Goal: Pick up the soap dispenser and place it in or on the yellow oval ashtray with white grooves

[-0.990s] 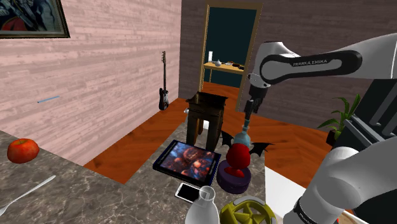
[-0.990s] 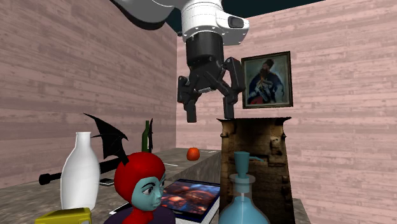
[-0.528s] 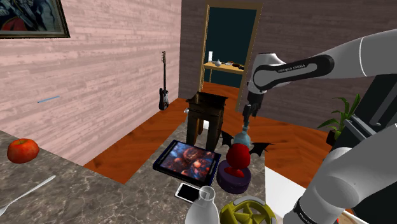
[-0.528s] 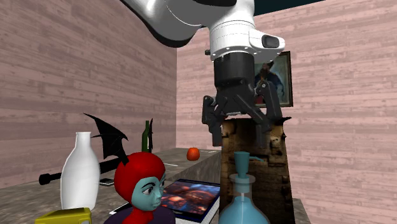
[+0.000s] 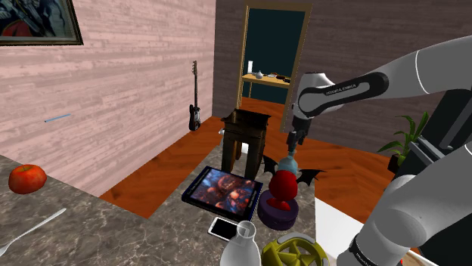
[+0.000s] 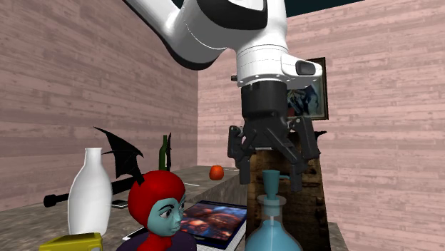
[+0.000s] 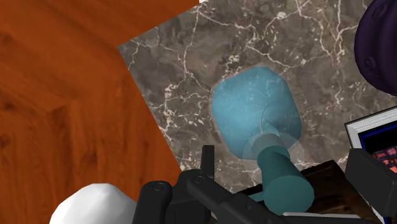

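Hanging over the soap dispenser (image 6: 269, 221), tool (image 6: 269, 178) spread apart, red-haired figurine (image 6: 160, 207) and picture book (image 6: 214, 221) close by

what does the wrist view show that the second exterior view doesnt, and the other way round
The wrist view adds the orange wood floor beyond the marble counter's edge, and the blue soap dispenser seen from above. The second exterior view adds the white bottle, the red-haired winged figurine, a corner of the yellow ashtray, the red fruit and the wall portrait. Both share the dispenser, the open gripper with fingers either side of its pump, apart from it, and the picture book.
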You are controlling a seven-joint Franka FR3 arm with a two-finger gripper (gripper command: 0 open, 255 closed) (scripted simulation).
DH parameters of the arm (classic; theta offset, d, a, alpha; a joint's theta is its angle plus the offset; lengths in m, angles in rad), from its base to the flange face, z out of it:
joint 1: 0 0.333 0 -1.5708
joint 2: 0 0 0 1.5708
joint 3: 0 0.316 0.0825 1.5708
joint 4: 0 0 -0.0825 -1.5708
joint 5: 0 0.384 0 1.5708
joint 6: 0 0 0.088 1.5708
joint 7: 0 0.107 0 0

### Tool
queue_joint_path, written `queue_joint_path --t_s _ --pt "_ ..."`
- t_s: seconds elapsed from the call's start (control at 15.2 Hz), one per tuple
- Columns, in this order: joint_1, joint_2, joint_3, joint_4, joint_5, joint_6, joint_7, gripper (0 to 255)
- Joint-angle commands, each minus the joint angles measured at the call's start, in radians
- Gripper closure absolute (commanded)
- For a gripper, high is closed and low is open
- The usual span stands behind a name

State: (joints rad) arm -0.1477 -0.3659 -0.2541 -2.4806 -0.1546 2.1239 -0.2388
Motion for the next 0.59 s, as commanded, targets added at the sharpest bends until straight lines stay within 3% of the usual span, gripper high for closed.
queue_joint_path --t_s 0.0,0.26,0.33,0.53 --pt "0.0 0.001 0.0 -0.001 0.0 0.003 0.0 0" --pt "0.0 0.001 0.0 -0.001 0.0 0.003 0.0 0" --pt "0.0 0.001 0.0 -0.001 0.0 0.003 0.0 255" --pt "0.0 0.001 0.0 -0.001 0.0 0.003 0.0 255"
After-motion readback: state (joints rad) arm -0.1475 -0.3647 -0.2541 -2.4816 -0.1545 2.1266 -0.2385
